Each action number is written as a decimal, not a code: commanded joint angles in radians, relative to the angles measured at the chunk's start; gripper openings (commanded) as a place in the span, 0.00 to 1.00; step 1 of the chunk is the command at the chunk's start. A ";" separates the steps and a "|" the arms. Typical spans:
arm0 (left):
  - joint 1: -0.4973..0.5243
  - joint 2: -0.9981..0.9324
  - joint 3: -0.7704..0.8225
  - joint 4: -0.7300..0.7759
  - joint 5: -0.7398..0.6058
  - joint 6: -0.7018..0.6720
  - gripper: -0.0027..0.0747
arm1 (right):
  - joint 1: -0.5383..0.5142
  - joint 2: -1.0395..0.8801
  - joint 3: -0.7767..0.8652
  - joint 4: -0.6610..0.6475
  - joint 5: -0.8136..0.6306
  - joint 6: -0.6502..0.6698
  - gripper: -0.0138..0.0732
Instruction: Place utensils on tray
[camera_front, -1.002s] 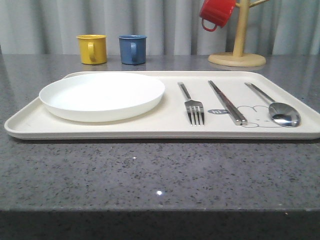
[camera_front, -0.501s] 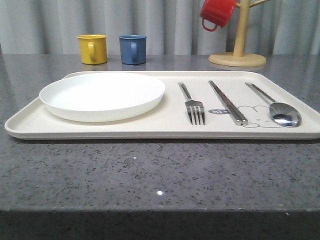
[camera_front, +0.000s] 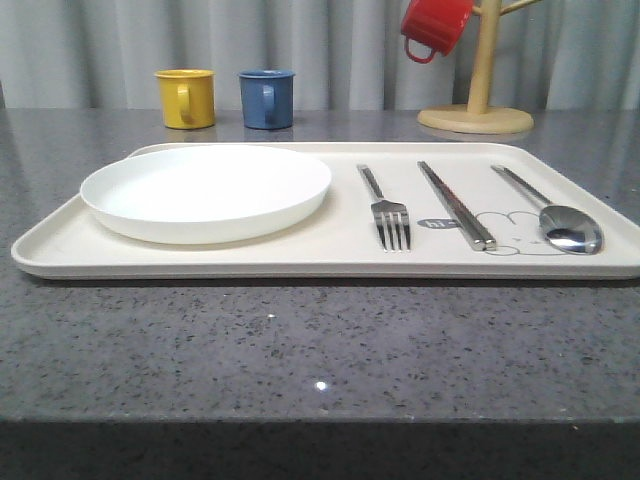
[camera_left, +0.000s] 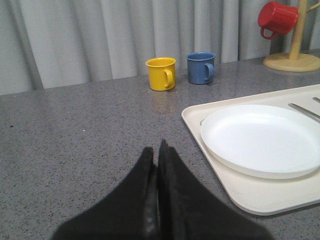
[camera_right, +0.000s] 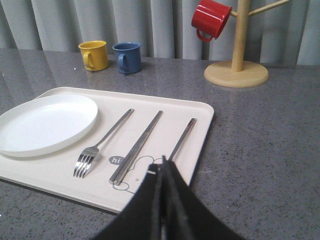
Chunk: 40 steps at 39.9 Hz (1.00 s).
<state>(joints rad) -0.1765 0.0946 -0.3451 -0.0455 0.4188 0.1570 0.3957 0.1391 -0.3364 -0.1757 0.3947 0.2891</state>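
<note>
The cream tray (camera_front: 60, 250) lies across the grey table. On its right half rest a silver fork (camera_front: 388, 212), a pair of chopsticks (camera_front: 455, 204) and a spoon (camera_front: 560, 222), side by side over the rabbit drawing. My left gripper (camera_left: 156, 150) is shut and empty, held over bare table left of the tray (camera_left: 240, 192). My right gripper (camera_right: 162, 165) is shut and empty above the tray's near right corner; it hides the bowl of the spoon (camera_right: 183, 137), beside the chopsticks (camera_right: 137, 146) and the fork (camera_right: 100, 142).
A round white plate (camera_front: 205, 190) fills the tray's left half. A yellow mug (camera_front: 187, 98) and a blue mug (camera_front: 267, 98) stand behind it. A wooden mug tree (camera_front: 478, 95) with a red mug (camera_front: 432, 28) stands at the back right.
</note>
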 joint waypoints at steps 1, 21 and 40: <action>0.023 -0.013 0.015 0.001 -0.109 -0.007 0.01 | 0.000 0.010 -0.026 -0.017 -0.087 -0.010 0.08; 0.120 -0.124 0.350 -0.035 -0.277 -0.009 0.01 | 0.000 0.010 -0.026 -0.017 -0.086 -0.010 0.08; 0.120 -0.124 0.352 -0.035 -0.350 -0.009 0.01 | 0.000 0.010 -0.026 -0.017 -0.086 -0.010 0.08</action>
<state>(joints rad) -0.0590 -0.0056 0.0077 -0.0684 0.1590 0.1570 0.3957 0.1391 -0.3364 -0.1757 0.3925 0.2891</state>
